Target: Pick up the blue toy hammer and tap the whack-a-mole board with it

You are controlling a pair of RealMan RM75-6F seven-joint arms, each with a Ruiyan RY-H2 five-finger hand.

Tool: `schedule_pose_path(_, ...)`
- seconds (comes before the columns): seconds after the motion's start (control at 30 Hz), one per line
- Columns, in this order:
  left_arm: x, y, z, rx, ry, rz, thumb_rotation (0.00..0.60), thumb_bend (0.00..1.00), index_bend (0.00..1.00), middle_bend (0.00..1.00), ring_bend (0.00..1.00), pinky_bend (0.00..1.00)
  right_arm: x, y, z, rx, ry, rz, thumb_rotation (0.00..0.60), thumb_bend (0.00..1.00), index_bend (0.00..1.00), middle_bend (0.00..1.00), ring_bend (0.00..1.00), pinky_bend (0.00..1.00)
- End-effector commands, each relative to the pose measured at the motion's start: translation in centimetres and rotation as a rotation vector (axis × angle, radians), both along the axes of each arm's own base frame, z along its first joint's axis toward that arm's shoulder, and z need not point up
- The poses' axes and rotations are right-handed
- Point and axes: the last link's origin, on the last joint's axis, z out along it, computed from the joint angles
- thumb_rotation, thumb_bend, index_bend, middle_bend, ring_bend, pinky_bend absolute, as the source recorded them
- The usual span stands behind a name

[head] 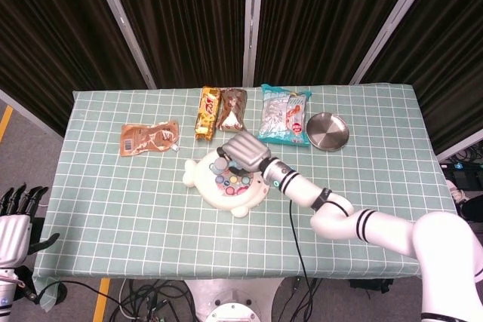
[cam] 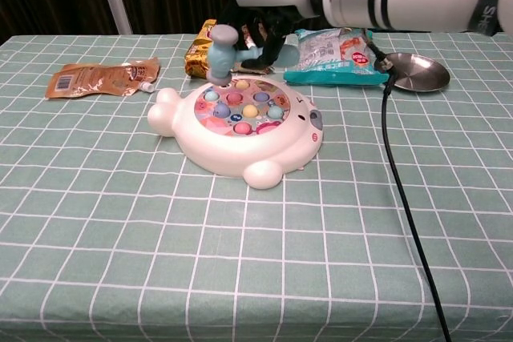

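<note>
**Hammer held over the board on a checked cloth**

A green checked tablecloth point(head: 113, 186) was seen on the table, with dark curtains point(head: 181, 20) behind it. The left hand point(head: 16, 220) was kept off the left table edge, its fingers apart and nothing held. One brown pouch point(cam: 100, 78), two snack bars point(head: 219, 111), one whack-a-mole board point(cam: 236, 138), one candy bag point(cam: 329, 58) and one metal dish point(cam: 413, 74) were counted. The blue toy hammer point(cam: 220, 52) was gripped by the right hand point(cam: 260, 34), just above the board's rear edge. The cloth in front of the board was left open.
</note>
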Motion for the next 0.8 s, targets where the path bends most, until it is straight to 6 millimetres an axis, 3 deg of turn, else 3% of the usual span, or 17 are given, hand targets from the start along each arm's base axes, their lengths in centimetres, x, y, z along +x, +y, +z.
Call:
schedule_pose_path(0.03,0.1,0.0,0.0,0.0,0.001,-0.005,0.6,0.05,0.13,0.15,0.04,0.01,-2.5,0.0,2.5,-0.042,-0.003,-0.038,0.6,0.56,0.77,0.7,0.58,0.73)
schedule_pose_path(0.2,0.2,-0.2,-0.1,-0.005,0.002,-0.003,0.6,0.05,0.13,0.15,0.04,0.01,-8.8,0.5,4.5,-0.078,0.051,-0.137,0.6,0.56,0.77,0.69,0.58,0.73)
schedule_pose_path(0.4,0.8,0.0,-0.3,-0.011,0.006,-0.015,0.6,0.05,0.13,0.15,0.04,0.01,-14.8,1.3,4.3,-0.074,0.072,-0.25,0.6,0.56,0.76,0.69,0.58,0.73)
schedule_pose_path(0.6,1.1,0.1,-0.4,-0.019,0.014,-0.014,0.6,0.05,0.13,0.15,0.04,0.01,-17.3,1.2,3.1,-0.066,0.047,-0.291,0.6,0.55,0.74,0.69,0.58,0.69)
schedule_pose_path(0.8,1.2,0.2,-0.4,-0.021,0.018,-0.01,0.6,0.05,0.13,0.15,0.04,0.01,-17.9,0.9,1.5,-0.049,0.026,-0.294,0.6,0.5,0.69,0.64,0.53,0.63)
